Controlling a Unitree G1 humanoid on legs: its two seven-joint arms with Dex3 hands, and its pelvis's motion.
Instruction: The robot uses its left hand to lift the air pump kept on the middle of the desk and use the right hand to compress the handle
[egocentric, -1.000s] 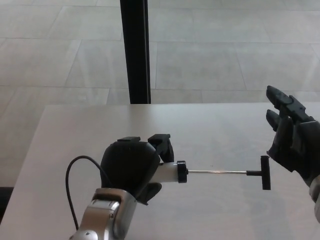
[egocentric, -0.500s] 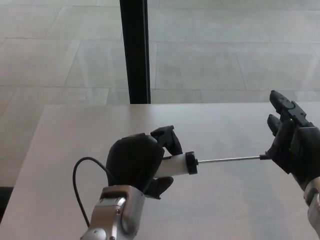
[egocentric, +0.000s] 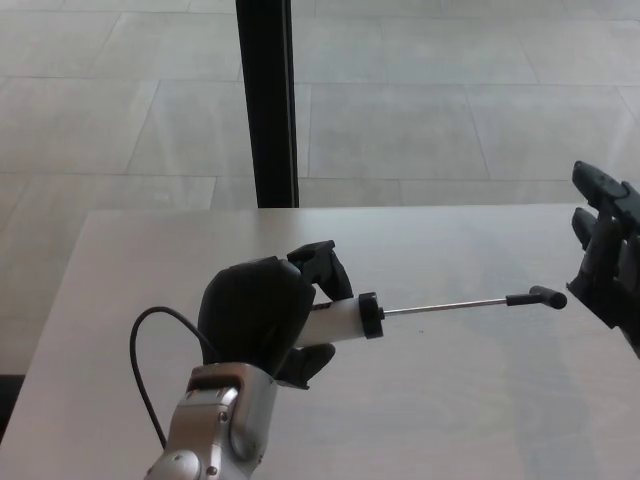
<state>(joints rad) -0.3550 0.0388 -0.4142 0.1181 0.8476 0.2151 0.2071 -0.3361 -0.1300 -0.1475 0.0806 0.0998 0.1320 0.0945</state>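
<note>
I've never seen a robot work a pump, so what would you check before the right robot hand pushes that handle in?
1. Left robot hand grips the air pump: ok.
2. Rod pulled out, ready to compress: ok.
3. Right robot hand touching the handle: not ok, a gap remains.
4. Right robot hand open to meet the handle: ok.
5. Hose free of snags: cannot tell.

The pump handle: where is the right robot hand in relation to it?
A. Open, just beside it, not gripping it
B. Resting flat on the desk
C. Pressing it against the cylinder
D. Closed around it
A: the right robot hand is open with fingers apart, a small gap from the pump handle.
</note>
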